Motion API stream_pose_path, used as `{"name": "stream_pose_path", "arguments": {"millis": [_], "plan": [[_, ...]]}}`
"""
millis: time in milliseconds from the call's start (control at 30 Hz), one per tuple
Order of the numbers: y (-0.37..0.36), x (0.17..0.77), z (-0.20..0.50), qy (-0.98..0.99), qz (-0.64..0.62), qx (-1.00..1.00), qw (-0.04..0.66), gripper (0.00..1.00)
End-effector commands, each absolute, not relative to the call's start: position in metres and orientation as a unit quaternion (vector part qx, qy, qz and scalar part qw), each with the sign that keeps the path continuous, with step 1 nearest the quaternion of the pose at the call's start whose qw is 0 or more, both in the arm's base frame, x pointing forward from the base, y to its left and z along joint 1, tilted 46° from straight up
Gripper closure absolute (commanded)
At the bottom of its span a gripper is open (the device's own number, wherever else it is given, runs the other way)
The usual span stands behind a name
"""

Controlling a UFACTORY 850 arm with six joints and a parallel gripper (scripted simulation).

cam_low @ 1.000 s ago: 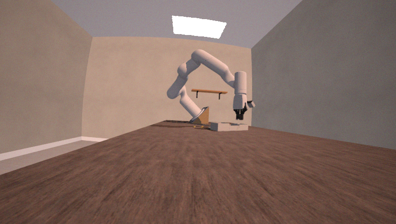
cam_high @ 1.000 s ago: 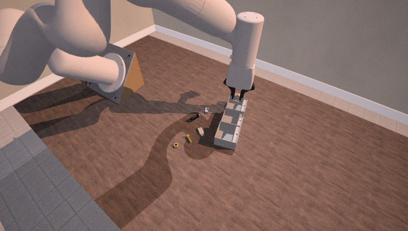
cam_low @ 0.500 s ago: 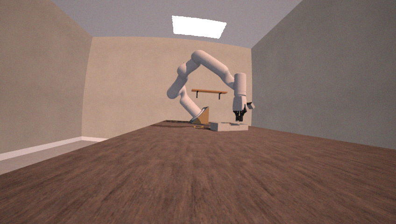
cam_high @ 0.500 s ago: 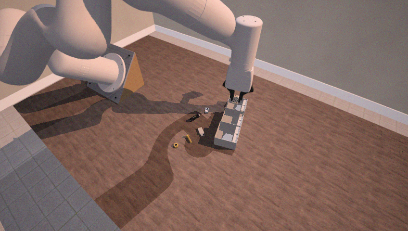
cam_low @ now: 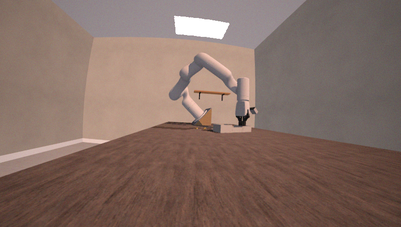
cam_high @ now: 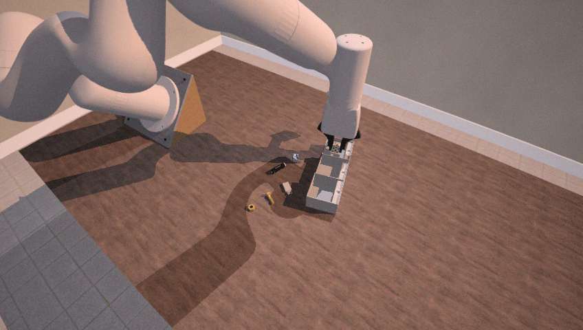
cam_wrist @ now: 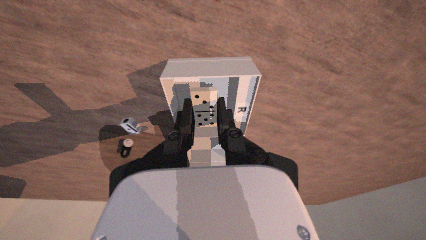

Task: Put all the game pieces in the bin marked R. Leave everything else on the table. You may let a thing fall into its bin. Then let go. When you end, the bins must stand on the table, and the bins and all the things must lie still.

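My gripper [cam_wrist: 205, 108] is shut on a pale domino with black dots [cam_wrist: 203, 114] and holds it low over the far end bin of the white row of bins [cam_high: 329, 176]. That bin [cam_wrist: 212, 92] carries the letter R [cam_wrist: 241, 109] on its inner wall. In the top view the gripper [cam_high: 337, 146] stands straight down over the far end of the row. A small white die-like piece [cam_high: 295, 156] lies on the table left of the bins; it also shows in the wrist view [cam_wrist: 129, 124].
A black cylinder [cam_high: 276, 168], a small grey block [cam_high: 287, 188], a yellow bolt [cam_high: 269, 197] and a yellow nut [cam_high: 250, 207] lie left of the bins. The arm's base [cam_high: 167, 110] stands at the back left.
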State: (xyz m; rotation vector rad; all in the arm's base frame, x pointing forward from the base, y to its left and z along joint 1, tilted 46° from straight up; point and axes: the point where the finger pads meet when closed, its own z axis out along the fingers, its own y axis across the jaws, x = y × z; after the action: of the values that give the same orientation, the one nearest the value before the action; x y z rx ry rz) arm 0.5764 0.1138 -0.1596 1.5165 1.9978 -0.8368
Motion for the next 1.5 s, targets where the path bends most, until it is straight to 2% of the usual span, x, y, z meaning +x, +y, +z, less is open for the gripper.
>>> {"name": "stream_pose_path", "arguments": {"millis": [0, 667, 700, 1467], "plan": [[0.1094, 0.5774, -0.1641, 0.732, -0.306, 0.556, 0.247, 1.0], [0.1033, 0.5769, -0.1684, 0.732, -0.306, 0.556, 0.247, 1.0], [0.1032, 0.5769, -0.1684, 0.732, -0.306, 0.556, 0.247, 0.69], [0.109, 0.5767, -0.1629, 0.732, -0.306, 0.556, 0.247, 0.69]]}}
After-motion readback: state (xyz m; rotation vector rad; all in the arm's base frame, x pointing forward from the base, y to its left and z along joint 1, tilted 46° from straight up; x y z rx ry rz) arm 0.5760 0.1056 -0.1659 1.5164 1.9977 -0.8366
